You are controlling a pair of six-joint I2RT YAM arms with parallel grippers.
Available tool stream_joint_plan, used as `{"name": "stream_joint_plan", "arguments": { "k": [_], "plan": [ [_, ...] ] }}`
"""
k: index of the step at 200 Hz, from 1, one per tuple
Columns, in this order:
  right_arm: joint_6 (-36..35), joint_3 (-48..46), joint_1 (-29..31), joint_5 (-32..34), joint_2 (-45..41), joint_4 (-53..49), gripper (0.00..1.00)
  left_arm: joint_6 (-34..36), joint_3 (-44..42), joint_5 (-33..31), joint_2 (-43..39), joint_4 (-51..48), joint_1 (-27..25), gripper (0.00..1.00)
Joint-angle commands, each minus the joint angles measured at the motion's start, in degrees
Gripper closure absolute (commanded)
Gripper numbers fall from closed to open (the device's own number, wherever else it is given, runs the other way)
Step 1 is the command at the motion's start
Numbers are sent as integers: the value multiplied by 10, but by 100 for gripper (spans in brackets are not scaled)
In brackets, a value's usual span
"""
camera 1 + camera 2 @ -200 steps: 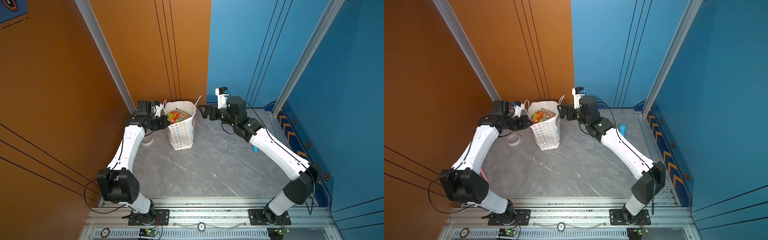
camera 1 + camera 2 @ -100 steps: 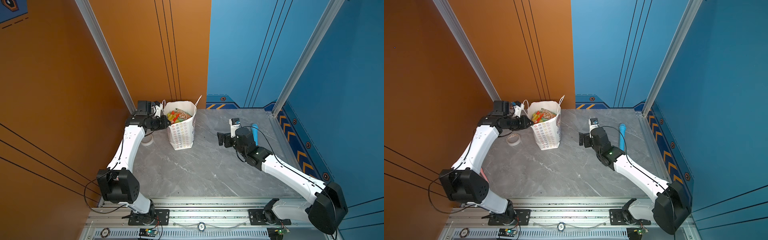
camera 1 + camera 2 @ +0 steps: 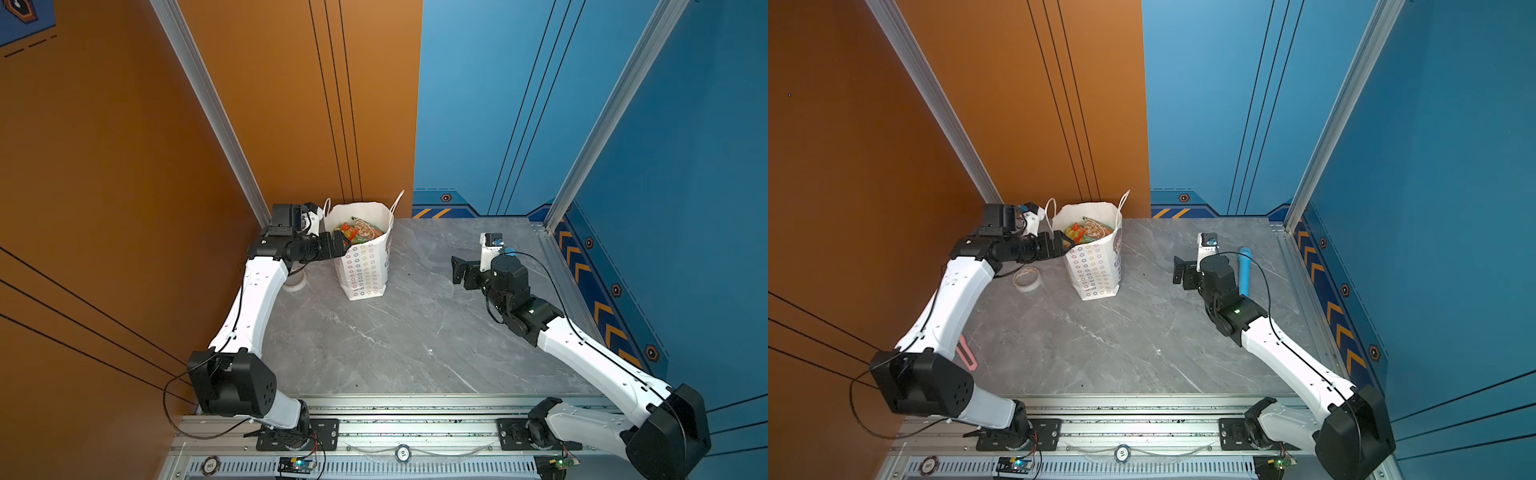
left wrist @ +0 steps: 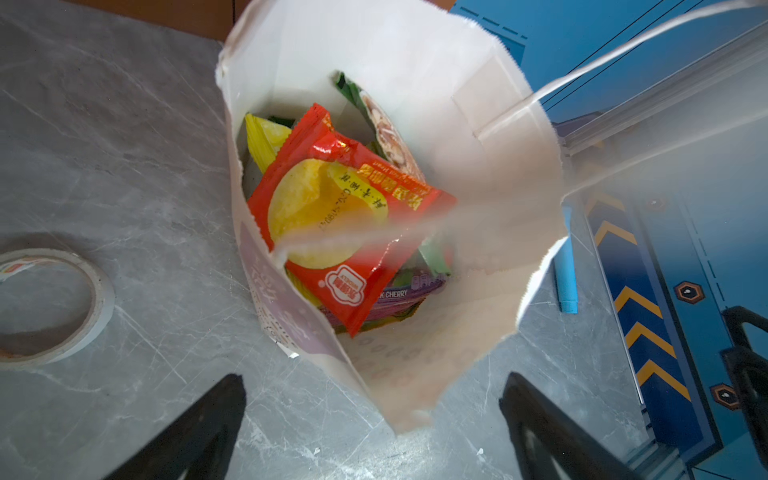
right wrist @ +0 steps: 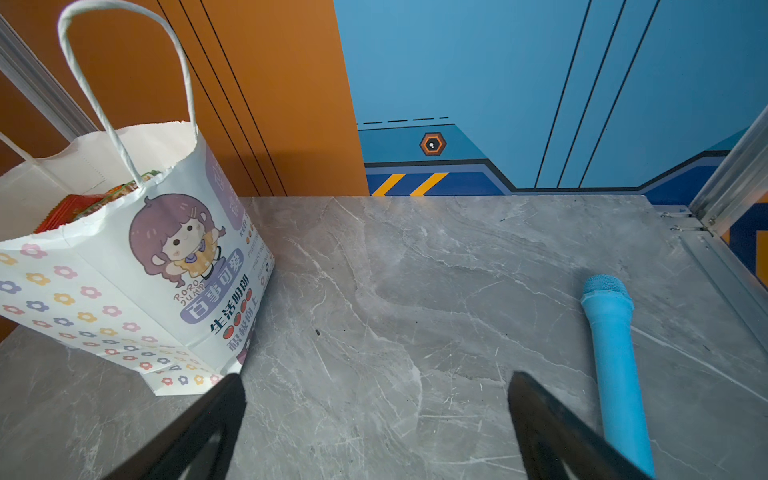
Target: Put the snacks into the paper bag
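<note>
The paper bag (image 3: 365,266) stands upright, mouth up, at the back of the table (image 3: 415,332) by the orange wall (image 3: 291,104), the snacks (image 3: 357,232) inside (top red pouch (image 4: 332,216) tilted, long axis slanting across the bag). The left gripper (image 4: 372,380) hovers at the bag's rim, fingers spread wide, empty; the right gripper (image 5: 375,375), well apart, is equally wide and empty.

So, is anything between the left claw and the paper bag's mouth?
Nothing solid. The open left gripper sits at the rim of the paper bag; only its cord handle crosses the opening, above the snacks.
</note>
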Motion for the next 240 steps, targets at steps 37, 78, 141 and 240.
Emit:
{"name": "stream_joint_plan", "arguments": {
  "k": [37, 78, 141, 240],
  "plan": [
    [-24, -47, -23, -21, -37, 44, 0, -64, -156, 32, -190, 202, -13, 2],
    [-73, -103, -35, 20, -38, 70, 0, -95, -365, -149, -358, 366, -47, 2],
    [-86, -260, -110, 166, -68, 176, 0, -44, -592, -550, -383, 469, -153, 2],
    [-124, -307, -226, 94, 170, 485, 0, 108, -751, -549, -121, 950, -63, 2]
  ]
}}
